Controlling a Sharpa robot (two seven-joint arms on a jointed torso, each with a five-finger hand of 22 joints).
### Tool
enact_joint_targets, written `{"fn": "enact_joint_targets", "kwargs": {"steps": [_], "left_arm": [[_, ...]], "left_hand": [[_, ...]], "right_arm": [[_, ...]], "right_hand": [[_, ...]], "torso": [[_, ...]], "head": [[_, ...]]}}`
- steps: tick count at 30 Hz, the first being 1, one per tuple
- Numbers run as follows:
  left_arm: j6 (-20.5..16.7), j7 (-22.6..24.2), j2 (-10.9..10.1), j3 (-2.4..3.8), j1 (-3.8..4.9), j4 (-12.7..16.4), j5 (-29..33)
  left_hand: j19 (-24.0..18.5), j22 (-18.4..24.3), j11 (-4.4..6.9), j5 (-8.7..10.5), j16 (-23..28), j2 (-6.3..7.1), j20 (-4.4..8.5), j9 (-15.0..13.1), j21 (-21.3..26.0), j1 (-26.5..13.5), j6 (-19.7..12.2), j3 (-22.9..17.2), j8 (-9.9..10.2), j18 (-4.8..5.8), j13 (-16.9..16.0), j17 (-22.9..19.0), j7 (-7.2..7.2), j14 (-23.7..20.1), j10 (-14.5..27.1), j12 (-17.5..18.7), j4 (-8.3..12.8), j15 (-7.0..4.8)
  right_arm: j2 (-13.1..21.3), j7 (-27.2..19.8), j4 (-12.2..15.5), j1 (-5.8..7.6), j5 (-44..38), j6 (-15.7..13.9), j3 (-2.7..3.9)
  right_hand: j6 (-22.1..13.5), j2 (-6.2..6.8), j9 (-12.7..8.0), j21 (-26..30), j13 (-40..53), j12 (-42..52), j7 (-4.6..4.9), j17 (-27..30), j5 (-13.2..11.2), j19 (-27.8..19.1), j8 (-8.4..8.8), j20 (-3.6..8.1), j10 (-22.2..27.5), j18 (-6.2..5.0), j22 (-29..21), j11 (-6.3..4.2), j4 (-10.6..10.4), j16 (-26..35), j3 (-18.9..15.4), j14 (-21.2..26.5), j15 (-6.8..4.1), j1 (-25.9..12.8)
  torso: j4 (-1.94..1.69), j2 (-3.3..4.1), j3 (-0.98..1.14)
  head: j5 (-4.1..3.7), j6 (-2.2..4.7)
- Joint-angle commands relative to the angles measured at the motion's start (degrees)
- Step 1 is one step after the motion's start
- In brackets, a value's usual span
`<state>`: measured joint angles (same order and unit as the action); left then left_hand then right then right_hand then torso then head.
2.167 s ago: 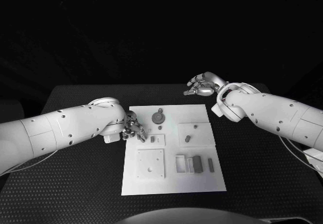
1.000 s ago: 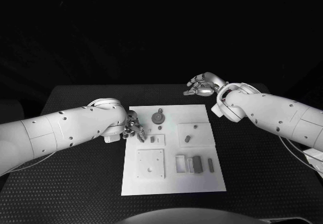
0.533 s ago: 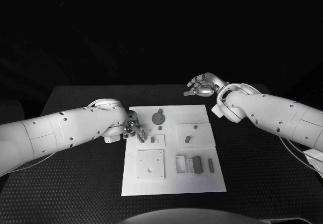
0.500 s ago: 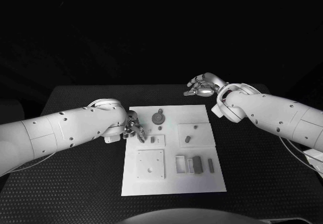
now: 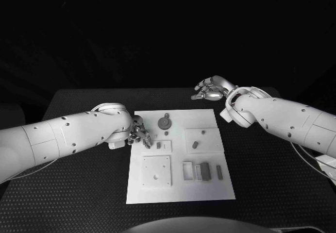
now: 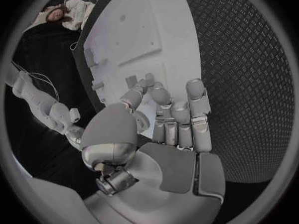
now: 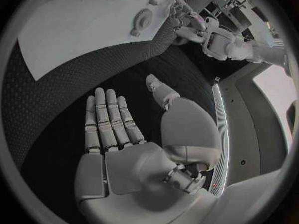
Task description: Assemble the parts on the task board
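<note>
The white task board [image 5: 180, 187] lies in the middle of the black table. On it sit a round grey part [image 5: 165, 121], two small grey pieces [image 5: 195, 143] [image 5: 159, 144], a square plate [image 5: 156, 170] and a white frame [image 5: 189, 170] beside dark blocks [image 5: 205, 171]. My left hand [image 5: 139, 135] hovers at the board's left edge, its fingers [image 6: 177, 114] curled nearly shut over the board [image 6: 143, 30], holding nothing. My right hand [image 5: 210, 89] hangs past the board's far right corner with its fingers [image 7: 107, 119] stretched flat and empty. The round part [image 7: 142, 21] lies well ahead of that palm.
Black textured table surface [image 5: 84, 194] surrounds the board on all sides. A thin cable [image 5: 308, 162] trails under my right arm near the table's right edge. My left arm [image 7: 218, 40] also appears beyond the board in the right wrist view.
</note>
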<state>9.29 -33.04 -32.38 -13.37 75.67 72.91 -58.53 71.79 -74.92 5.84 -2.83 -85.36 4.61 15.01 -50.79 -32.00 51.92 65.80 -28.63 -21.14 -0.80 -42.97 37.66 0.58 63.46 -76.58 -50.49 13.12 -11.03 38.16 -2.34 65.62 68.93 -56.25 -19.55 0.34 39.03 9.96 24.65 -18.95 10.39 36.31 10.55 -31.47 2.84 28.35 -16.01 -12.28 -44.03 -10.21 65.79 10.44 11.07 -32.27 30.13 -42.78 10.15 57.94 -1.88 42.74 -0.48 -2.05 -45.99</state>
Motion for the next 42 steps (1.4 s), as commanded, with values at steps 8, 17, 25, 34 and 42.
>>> {"fn": "enact_joint_targets", "kwargs": {"steps": [8,17,25,34,42], "left_arm": [[-0.6,0.1,0.2,-0.14,-0.27,0.4,0.4],[-0.7,0.1,0.4,-0.13,-0.31,0.3,0.4],[-0.6,0.3,0.4,-0.13,-0.31,0.4,0.4],[-0.5,0.3,0.4,-0.13,-0.31,0.5,0.9],[-0.3,0.3,0.3,-0.13,-0.31,0.8,0.9]], "left_hand": [[0.5,-1.2,-0.11,-0.16,0.2,-0.40,0.87,-0.1,0.1,0.0,0.9,-0.1,0.0,0.08,0.1,0.1,-0.16,0.3,-0.6,-0.1,-0.1,-0.25],[0.5,-1.2,-0.10,-0.15,0.1,-0.41,0.85,-0.1,0.1,0.0,1.0,0.0,0.0,0.10,0.1,0.1,-0.18,0.4,-0.6,-0.1,0.0,-0.27],[0.6,-1.2,-0.09,-0.15,0.2,-0.37,0.83,-0.2,0.1,-0.2,1.0,0.1,0.0,0.12,0.1,0.1,-0.18,0.4,-0.7,-0.1,-0.1,-0.29],[0.6,-1.2,-0.08,-0.14,0.2,-0.21,0.81,-0.2,0.1,-0.9,1.0,0.4,0.1,0.12,0.2,0.1,-0.19,0.5,-0.7,-0.1,-0.6,-0.32],[0.6,-1.2,-0.08,-0.14,0.2,-0.14,0.82,-0.2,0.2,-1.0,1.0,0.4,0.1,0.11,0.2,0.1,-0.19,0.5,-0.7,0.0,-0.7,-0.33]], "right_arm": [[0.0,-0.5,0.1,-0.03,-0.1,0.8,0.01],[-0.1,-0.5,0.1,-0.04,-0.1,0.8,0.01],[-0.1,-0.5,0.1,-0.04,-0.1,0.8,0.01],[-0.1,-0.5,0.1,-0.05,-0.1,0.8,0.01],[-0.1,-0.5,0.1,-0.07,-0.1,0.8,0.01]], "right_hand": [[-0.4,0.22,-0.1,0.5,-0.2,0.2,3.38,-0.2,0.0,-0.8,-0.39,-0.03,0.4,1.17,0.2,0.03,-0.4,0.3,-0.1,0.3,-0.07,0.5],[-0.4,0.23,-0.1,0.6,-0.2,0.2,3.38,-0.2,0.0,-0.9,-0.41,-0.04,0.4,1.23,0.3,0.03,-0.4,0.3,-0.1,0.3,-0.07,0.5],[-0.5,0.26,-0.2,0.8,-0.3,0.3,3.39,-0.3,0.0,-1.1,-0.43,-0.05,0.4,1.31,0.4,0.04,-0.5,0.3,-0.1,0.3,-0.06,0.6],[-0.5,0.30,-0.2,0.9,-0.3,0.3,3.40,-0.3,0.0,-1.3,-0.45,-0.06,0.4,1.41,0.5,0.05,-0.5,0.4,-0.1,0.3,-0.06,0.6],[-0.6,0.29,-0.2,1.1,-0.5,0.2,3.41,-0.3,0.0,-1.6,-0.47,-0.07,0.6,1.53,0.6,0.11,-0.6,0.5,-0.1,0.5,0.01,0.6]], "torso": [[0.01,-0.01,-0.02],[-0.01,0.01,-0.02],[-0.03,0.00,-0.04],[-0.02,-0.01,-0.05],[-0.03,-0.01,-0.04]], "head": [[-0.10,0.01],[-0.09,0.00],[-0.10,-0.03],[-0.15,-0.09],[-0.16,-0.10]]}}
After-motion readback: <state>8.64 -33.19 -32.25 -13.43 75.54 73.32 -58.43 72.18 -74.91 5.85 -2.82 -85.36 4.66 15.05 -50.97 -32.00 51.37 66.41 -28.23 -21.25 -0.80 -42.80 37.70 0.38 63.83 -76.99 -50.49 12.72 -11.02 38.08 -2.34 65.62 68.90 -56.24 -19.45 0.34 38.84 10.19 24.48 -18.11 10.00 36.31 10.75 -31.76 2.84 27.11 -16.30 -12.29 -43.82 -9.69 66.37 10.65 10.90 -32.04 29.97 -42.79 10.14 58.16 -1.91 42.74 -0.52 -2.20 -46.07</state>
